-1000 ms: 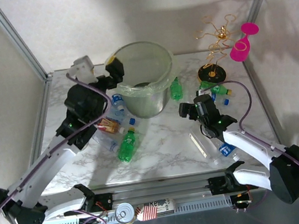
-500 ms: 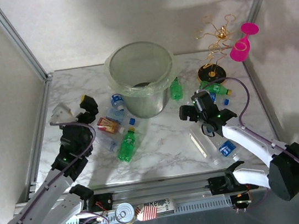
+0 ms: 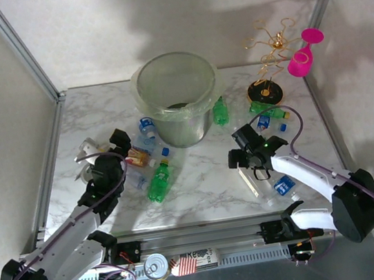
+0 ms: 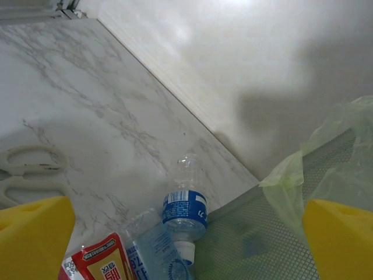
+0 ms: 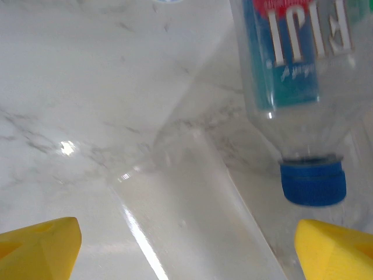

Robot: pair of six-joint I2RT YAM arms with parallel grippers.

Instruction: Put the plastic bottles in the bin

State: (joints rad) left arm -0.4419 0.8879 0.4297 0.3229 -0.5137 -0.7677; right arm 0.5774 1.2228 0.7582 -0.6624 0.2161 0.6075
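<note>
Back from the bin (image 3: 184, 128) rim, down over the table (image 3: 203, 179): left gripper (image 3: 102, 143), spread wide, facing bottles (image 3: 145, 128) lying against the bin. Lowered at right: right gripper (image 3: 248, 165), spread, above a clear bottle (image 5: 192, 204) lying flat.

Marble table (image 3: 203, 179) under scattered plastic bottles (image 3: 159, 183), bin (image 3: 186, 125), wire stand (image 3: 265, 91).

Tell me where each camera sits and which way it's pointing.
Top external: above, behind the arm bases, looking down at the marble table; left gripper and right gripper show.
Left wrist: well above the table, facing a blue-labelled bottle beside the bin; yellow fingertips in the bottom corners.
Right wrist: close above the table, looking down at a blue-capped bottle; yellow fingertips in the bottom corners.
Shared: top and left wrist both show the bin and that bottle.
</note>
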